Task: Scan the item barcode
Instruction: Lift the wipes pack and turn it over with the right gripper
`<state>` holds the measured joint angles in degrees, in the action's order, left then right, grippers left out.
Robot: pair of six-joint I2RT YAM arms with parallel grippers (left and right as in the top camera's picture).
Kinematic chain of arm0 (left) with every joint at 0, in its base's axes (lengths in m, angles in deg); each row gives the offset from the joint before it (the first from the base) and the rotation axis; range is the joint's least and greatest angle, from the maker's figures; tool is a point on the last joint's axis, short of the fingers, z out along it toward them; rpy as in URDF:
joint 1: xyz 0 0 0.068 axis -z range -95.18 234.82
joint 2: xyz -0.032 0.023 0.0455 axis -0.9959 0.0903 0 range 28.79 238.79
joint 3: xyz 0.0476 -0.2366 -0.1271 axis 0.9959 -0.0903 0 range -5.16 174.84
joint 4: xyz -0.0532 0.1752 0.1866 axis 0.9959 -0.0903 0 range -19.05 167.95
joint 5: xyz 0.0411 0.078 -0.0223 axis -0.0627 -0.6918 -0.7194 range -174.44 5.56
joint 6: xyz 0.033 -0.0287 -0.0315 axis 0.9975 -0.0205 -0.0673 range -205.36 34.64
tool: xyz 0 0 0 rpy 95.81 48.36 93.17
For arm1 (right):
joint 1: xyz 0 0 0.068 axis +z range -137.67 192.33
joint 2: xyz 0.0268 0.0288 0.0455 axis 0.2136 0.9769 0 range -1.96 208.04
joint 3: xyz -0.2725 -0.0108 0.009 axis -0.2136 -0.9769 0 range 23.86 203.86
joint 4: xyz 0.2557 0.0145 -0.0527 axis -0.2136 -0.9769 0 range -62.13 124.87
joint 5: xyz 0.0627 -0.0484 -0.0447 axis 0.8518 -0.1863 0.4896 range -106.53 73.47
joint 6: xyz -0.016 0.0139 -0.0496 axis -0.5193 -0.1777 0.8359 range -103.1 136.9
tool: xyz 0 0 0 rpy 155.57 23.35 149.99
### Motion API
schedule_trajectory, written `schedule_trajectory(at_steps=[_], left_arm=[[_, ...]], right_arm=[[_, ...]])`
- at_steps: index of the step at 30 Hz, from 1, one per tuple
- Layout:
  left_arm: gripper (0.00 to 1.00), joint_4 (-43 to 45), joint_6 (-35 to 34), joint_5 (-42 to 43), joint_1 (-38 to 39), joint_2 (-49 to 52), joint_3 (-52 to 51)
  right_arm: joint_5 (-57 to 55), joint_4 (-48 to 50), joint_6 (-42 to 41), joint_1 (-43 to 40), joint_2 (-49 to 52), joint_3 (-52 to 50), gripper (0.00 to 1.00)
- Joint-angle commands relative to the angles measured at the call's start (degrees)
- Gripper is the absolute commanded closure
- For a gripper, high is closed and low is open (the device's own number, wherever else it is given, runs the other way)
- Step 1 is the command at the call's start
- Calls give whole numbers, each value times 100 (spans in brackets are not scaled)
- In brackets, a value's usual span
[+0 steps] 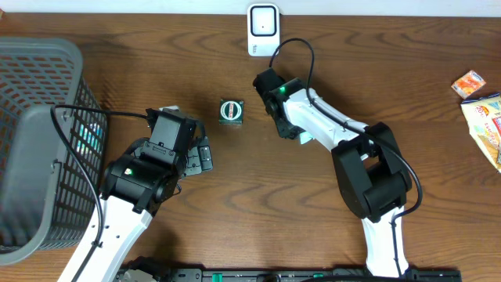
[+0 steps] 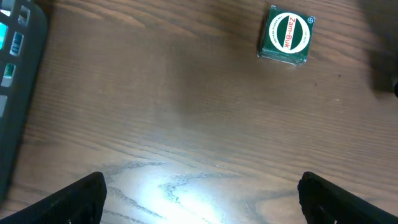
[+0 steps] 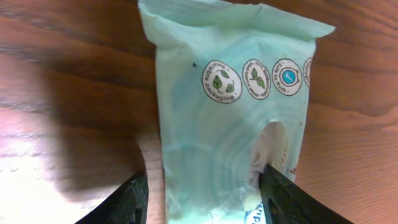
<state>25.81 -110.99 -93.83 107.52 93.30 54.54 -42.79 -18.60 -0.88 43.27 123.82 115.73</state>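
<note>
The right hand (image 3: 205, 198) straddles a pale green packet (image 3: 217, 124) lying on the wooden counter (image 3: 74, 74). 1 finger (image 3: 277, 193) presses into a crumpled patch at the wrapper's edge and the other sits just beside the opposite edge. Whether the packet is truly grasped cannot be told from the wrist view. A row of round emblems, 2 of them bearing leaves, runs across the wrapper's upper part. From overhead, the right arm reaches across the middle of the counter and covers the packet, its wrist stopping near the white scanner (image 1: 262, 30) that stands at the far edge. The left hand (image 2: 202, 196) hangs released, its 2 fingers spread wide above bare wood lit by a bright patch. A small green box (image 2: 286, 36) with a white oval label reading Zam-Buk lies on the counter ahead of that hand, well apart from both fingers, and sits between the 2 arms in the overhead view. A grey mesh basket (image 1: 39, 141) fills the left side of the counter. Several bright snack packets (image 1: 485, 117) lie at the right edge, well apart from both arms.
</note>
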Motion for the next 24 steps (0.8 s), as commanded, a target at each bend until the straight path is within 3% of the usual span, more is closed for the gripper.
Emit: schedule_trajectory(at_steps=[1,3,5,7,16,24], left_arm=[[2,-13,11,-94,-20,22,24],[2,-13,11,-96,-20,22,24],[2,-13,11,-94,-20,22,24],[2,-13,11,-96,-17,22,24],[2,-13,11,-96,-20,22,24],[2,-13,11,-94,-20,22,24]], right_arm=[[-129,157,20,-127,57,-267,48],[-127,227,28,-203,57,-367,57],[-103,205,26,-260,57,-393,83],[125,153,28,-291,57,-389,99],[1069,-413,146,-382,46,192,99],[3633,-855,1067,-846,46,1102,99]])
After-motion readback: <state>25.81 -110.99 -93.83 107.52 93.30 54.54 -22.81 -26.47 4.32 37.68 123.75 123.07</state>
